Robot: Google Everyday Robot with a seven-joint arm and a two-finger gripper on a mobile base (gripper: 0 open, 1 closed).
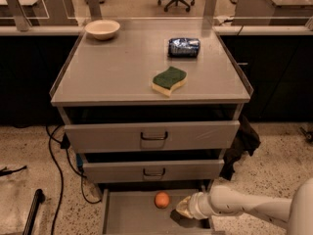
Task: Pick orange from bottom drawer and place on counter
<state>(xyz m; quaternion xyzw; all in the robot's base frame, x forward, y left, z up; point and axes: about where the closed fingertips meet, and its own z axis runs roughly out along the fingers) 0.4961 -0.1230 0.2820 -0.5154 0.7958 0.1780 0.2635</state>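
The orange rests on the floor of the pulled-out bottom drawer, near its back middle. My gripper, at the end of a white arm entering from the lower right, sits low inside the drawer just right of the orange, a small gap apart from it. The counter is the wide grey cabinet top above the two upper drawers.
On the counter stand a cream bowl at the back left, a blue can at the back right and a green sponge near the front. Two upper drawers overhang the bottom one. Cables trail on the floor at left.
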